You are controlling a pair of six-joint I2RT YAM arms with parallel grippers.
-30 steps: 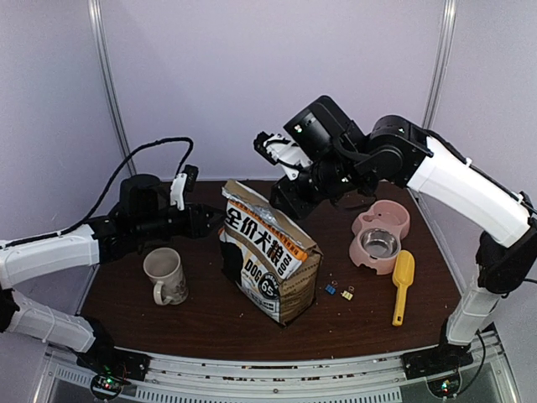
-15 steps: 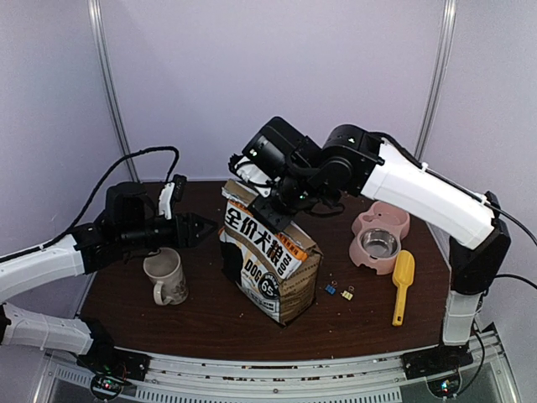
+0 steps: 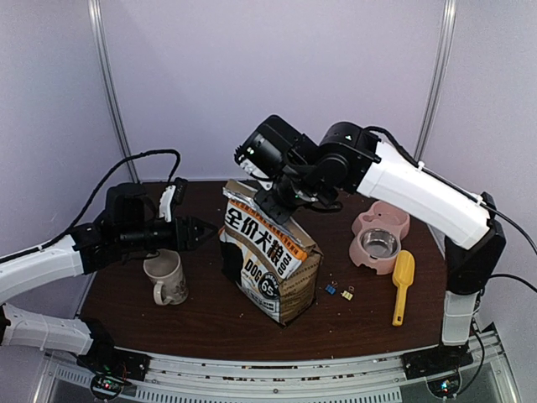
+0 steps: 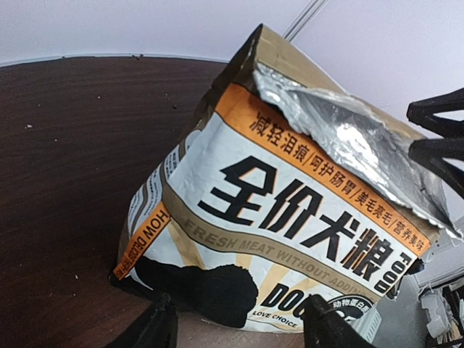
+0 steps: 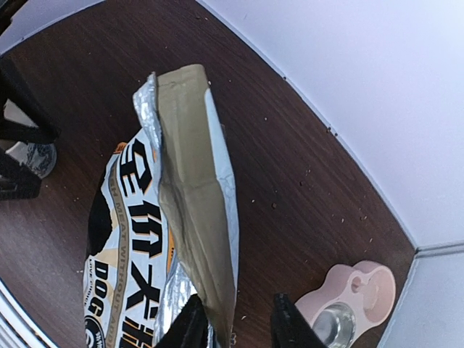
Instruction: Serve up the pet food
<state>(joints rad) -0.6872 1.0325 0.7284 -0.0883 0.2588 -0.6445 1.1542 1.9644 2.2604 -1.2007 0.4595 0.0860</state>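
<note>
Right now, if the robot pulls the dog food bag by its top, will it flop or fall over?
The bag would probably flop at the top: its torn foil rim looks thin and crinkled. It could tip, since it stands tall on a narrow base. Its bulging sides suggest it is fairly full, so likely heavy.

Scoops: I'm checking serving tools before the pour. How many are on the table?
1. The yellow scoop lies on the right, beside the pink feeder. The dog food bag could hide another.

bag (image 4: 290,210): foil top torn open | table (image 4: 65,145): dark wood | jaws: apart, bag beyond them
</note>
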